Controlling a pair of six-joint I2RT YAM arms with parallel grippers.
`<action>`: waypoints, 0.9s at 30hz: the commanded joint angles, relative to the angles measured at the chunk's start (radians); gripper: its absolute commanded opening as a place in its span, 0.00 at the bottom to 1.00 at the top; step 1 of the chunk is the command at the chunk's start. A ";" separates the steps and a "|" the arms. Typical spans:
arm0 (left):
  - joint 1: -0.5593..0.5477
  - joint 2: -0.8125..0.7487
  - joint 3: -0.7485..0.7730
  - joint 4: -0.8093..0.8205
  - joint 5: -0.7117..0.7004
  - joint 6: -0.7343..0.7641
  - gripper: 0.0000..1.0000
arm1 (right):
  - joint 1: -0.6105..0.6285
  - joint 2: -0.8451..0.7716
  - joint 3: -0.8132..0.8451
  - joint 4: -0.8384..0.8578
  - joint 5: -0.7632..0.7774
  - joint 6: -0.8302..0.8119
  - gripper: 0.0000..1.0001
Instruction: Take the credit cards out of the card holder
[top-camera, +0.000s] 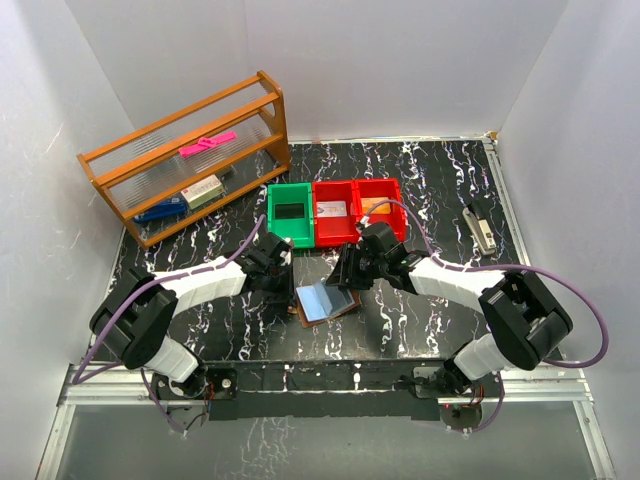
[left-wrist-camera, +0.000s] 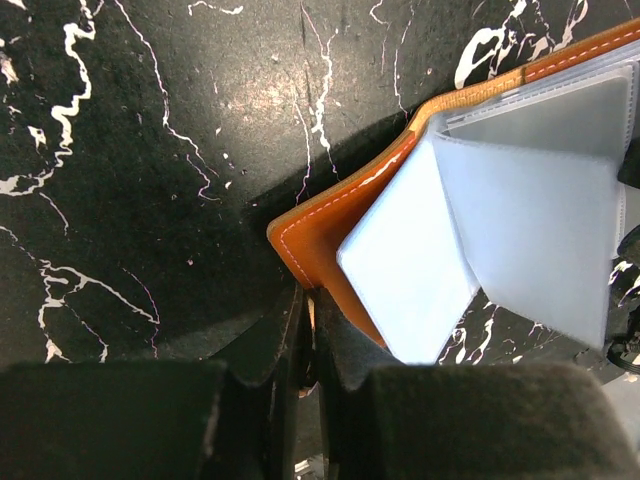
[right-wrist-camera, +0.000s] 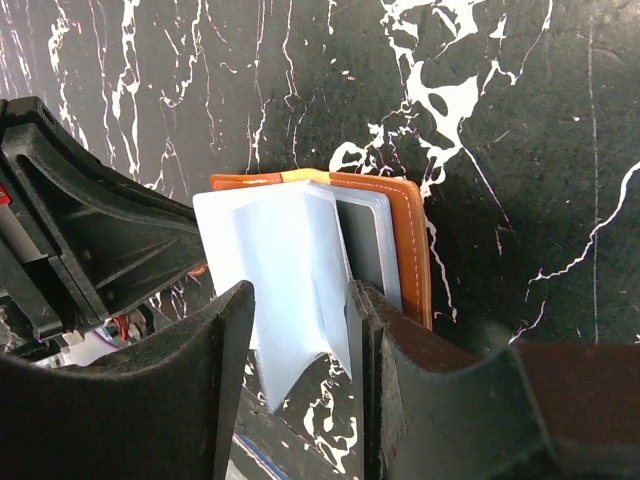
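A robot test cell in a lab is shown: a black marble-patterned desk (top-camera: 440, 180) is enclosed by plain white walls (top-camera: 400, 60), two arms are bolted to an aluminium rail (top-camera: 330, 395) at the near edge, and staged props, a wooden rack (top-camera: 190, 160) and coloured bins (top-camera: 335, 210), are set along the far side

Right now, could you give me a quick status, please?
Left pincer shut on card holder rim. Right pincer astride its pale sleeves. Some cards out.
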 joint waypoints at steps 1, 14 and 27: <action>-0.006 -0.012 0.009 0.030 0.028 -0.005 0.04 | 0.019 -0.009 0.001 0.053 -0.038 0.027 0.40; -0.006 -0.045 0.008 0.002 -0.013 -0.011 0.09 | 0.019 -0.021 -0.013 0.004 0.012 0.007 0.41; -0.006 -0.262 0.066 -0.050 -0.075 -0.015 0.57 | 0.019 -0.047 -0.070 0.024 0.043 0.007 0.42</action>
